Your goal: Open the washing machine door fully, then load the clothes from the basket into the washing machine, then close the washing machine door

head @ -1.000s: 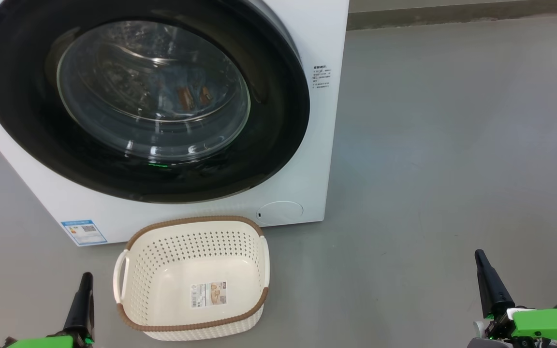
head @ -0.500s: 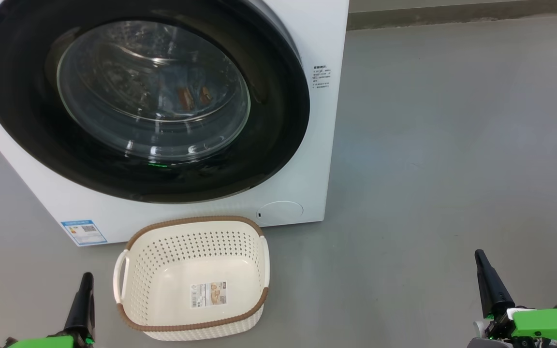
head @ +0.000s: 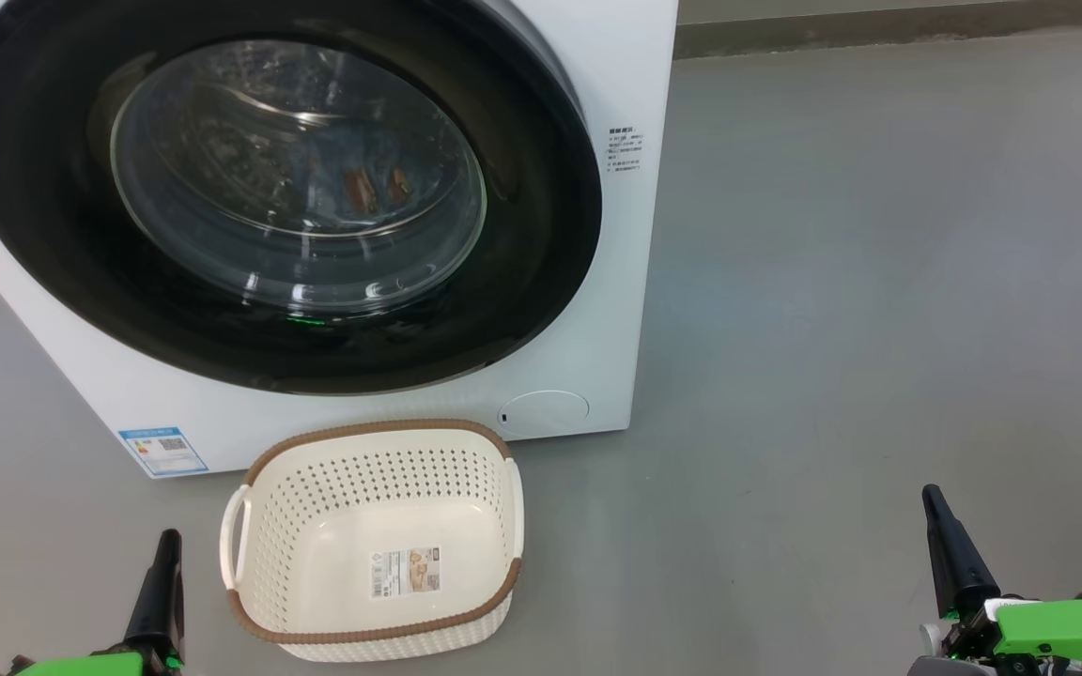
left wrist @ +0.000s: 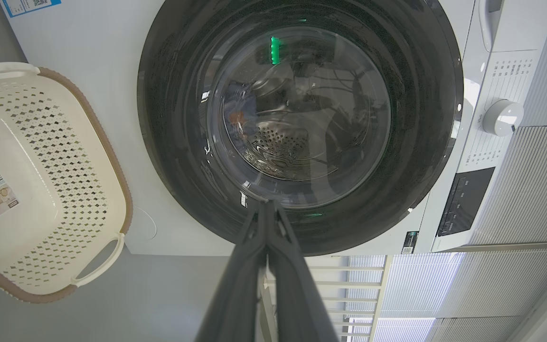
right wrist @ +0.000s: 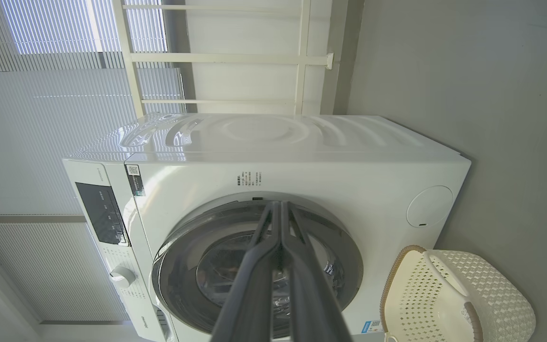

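Observation:
The washing machine (head: 611,282) stands white and boxy in front of me, and the washing machine door (head: 53,235) lies shut against its front. Behind the glass bowl I make out orange-brown patches of the clothes (head: 377,188), also faintly in the left wrist view (left wrist: 238,116). The cream basket (head: 372,428) sits on the floor just below the door, with only a label sticker on its base. My left gripper (head: 165,545) is shut at the basket's left, holding nothing. My right gripper (head: 934,502) is shut far off to the right, also holding nothing.
Grey floor (head: 879,282) stretches wide to the right of the machine. A small round flap (head: 546,411) and a blue label sticker (head: 163,451) sit low on the machine's front. The control knob (left wrist: 502,117) and dark panel (left wrist: 458,202) show in the left wrist view.

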Robot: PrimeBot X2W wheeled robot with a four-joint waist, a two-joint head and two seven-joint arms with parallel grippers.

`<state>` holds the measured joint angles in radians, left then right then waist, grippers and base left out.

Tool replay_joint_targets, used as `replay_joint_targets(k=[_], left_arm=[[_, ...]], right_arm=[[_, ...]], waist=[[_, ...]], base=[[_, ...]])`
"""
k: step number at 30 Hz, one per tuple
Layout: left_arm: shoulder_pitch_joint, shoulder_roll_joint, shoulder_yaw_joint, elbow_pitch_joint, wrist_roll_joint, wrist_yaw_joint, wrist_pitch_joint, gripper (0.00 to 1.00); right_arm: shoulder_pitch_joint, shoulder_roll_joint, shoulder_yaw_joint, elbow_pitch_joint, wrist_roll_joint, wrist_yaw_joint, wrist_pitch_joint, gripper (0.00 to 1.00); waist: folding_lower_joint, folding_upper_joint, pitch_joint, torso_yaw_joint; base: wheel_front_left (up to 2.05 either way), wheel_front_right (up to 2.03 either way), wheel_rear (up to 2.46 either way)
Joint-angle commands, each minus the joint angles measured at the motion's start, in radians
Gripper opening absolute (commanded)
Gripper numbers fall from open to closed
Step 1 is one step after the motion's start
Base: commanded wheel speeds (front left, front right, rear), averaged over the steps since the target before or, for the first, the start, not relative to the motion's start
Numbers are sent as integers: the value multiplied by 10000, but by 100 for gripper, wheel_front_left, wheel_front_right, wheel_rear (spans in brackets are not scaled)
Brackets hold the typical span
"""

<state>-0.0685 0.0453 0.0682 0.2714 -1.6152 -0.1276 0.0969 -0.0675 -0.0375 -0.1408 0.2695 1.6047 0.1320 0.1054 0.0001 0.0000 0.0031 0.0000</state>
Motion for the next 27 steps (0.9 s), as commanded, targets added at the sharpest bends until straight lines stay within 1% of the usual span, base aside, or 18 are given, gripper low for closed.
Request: replay_joint_targets(k=[1,27], left_arm=[[-387,121,362,-265,-12,-31,87,0],[-390,99,394,-264,15,-31,113,0]], right_arm=[[-403,-127,275,-248,44,-13,75,0],[-403,-127,275,-248,44,-13,75,0]], waist=[[0,0,0,0],[0,0,0,0]], base=[[0,0,0],[0,0,0]])
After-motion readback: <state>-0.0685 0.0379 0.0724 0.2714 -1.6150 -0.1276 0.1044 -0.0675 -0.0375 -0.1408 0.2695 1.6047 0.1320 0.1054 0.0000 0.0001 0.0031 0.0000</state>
